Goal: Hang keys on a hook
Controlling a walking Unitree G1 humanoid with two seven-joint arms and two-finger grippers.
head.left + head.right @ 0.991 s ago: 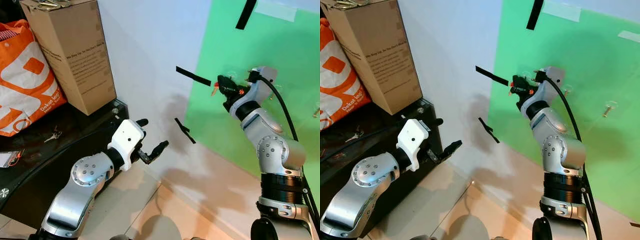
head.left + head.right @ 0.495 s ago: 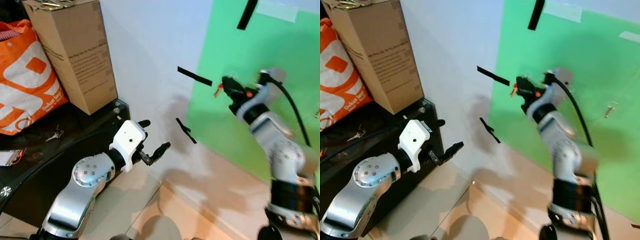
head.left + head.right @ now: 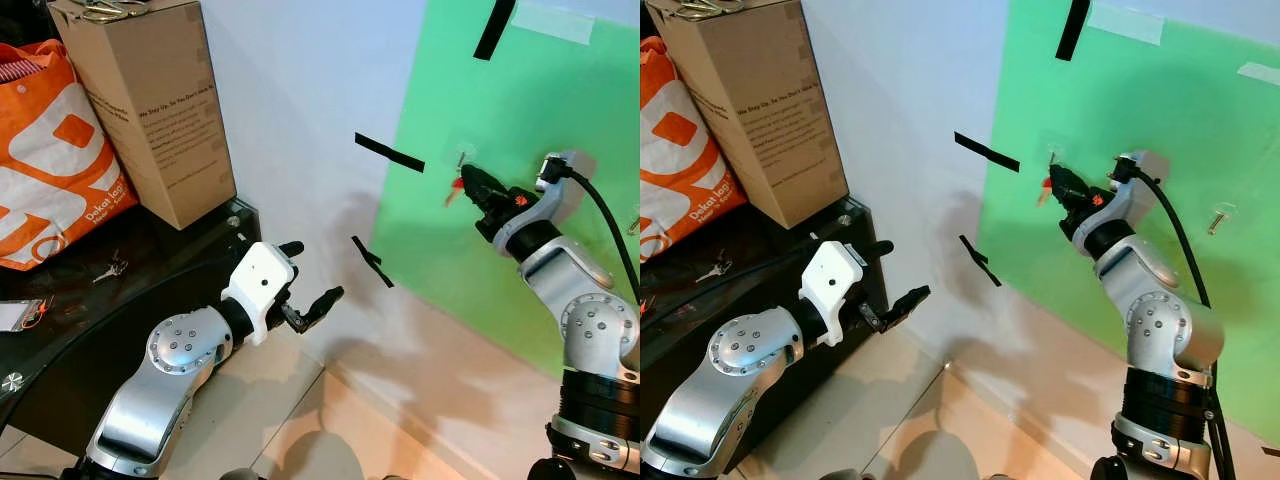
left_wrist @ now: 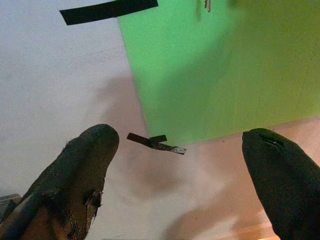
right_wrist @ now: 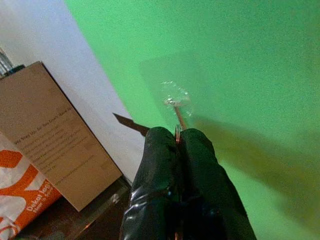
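A small clear hook (image 3: 461, 155) with a metal peg sticks to the green sheet (image 3: 560, 90) on the wall. My right gripper (image 3: 472, 182) is raised to the sheet just below and right of the hook, shut on the keys (image 3: 455, 190), whose reddish tag hangs at its tip. In the right wrist view the pressed fingertips (image 5: 195, 142) pinch a thin key ring (image 5: 177, 131) just under the hook (image 5: 174, 97); whether ring and peg touch is unclear. My left gripper (image 3: 312, 270) hovers open and empty by the black table, low on the left.
A black table (image 3: 60, 330) at left carries a cardboard box (image 3: 150, 100), an orange bag (image 3: 50, 160) and another small key set (image 3: 108, 268). Black tape strips (image 3: 388, 152) hold the sheet. A second hook (image 3: 1217, 215) sits farther right on the sheet.
My right arm has swung to the right and its gripper has carried the keys from left of the hook to just under it. The left arm has barely moved.
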